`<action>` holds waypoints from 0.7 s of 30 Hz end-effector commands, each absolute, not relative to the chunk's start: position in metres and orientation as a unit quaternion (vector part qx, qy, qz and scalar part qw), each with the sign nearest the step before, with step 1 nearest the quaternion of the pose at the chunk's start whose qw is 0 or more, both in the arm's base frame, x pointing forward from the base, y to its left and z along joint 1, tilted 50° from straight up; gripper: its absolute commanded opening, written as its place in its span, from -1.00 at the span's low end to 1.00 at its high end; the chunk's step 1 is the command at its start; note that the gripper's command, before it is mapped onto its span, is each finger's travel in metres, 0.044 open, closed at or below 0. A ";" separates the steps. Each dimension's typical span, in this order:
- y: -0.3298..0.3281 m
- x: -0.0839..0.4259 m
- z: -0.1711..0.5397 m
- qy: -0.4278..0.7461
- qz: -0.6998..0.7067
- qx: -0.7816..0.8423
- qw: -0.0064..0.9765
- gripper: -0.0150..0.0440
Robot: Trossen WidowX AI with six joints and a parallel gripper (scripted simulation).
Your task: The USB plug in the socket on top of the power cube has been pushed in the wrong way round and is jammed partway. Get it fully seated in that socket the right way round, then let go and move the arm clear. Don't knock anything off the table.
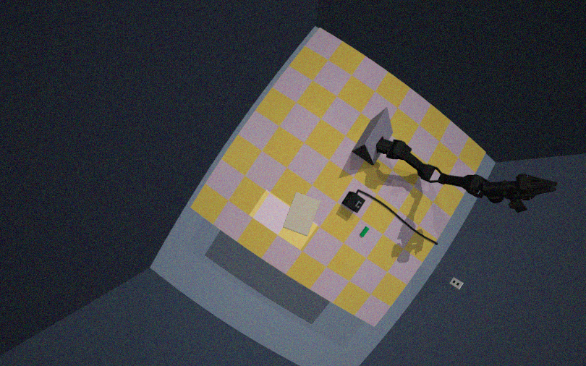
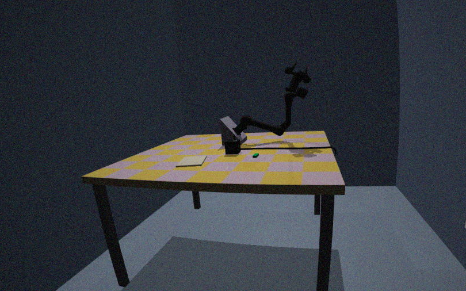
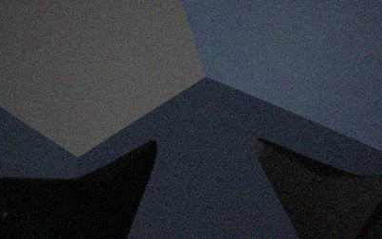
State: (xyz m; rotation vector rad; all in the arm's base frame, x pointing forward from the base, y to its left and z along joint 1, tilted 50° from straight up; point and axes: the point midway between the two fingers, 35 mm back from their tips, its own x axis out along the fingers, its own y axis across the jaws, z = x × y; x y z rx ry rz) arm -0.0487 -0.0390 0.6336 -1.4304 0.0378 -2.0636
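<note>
Fingers of the gripper (image 2: 297, 70) are spread wide and pinch nothing; the wrist view shows only walls between them. The arm (image 2: 263, 125) is lifted high and stretched to the right, beyond the table (image 2: 293, 187) edge, well apart from the power cube (image 1: 353, 201).

The cube sits near the middle of the table, just in front of the arm's base. The plug on its top is too small to make out, so I cannot tell which way it points or how its long axis lies. Its black cable (image 1: 399, 218) runs from the cube to the far right edge.

Risks, in my judgement: a low approach could catch the cable and drag the cube, or sweep the small green object (image 1: 364, 231) or the flat card (image 1: 302, 213) off the table. Grasping without knowing the plug's direction could jam it deeper.
</note>
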 end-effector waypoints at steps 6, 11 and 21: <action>-0.127 0.020 0.617 0.119 -0.679 -0.599 0.409 1.00; -0.185 0.090 0.582 0.190 -0.560 -0.642 0.489 1.00; -0.230 0.250 0.451 0.267 -0.229 -0.687 0.636 1.00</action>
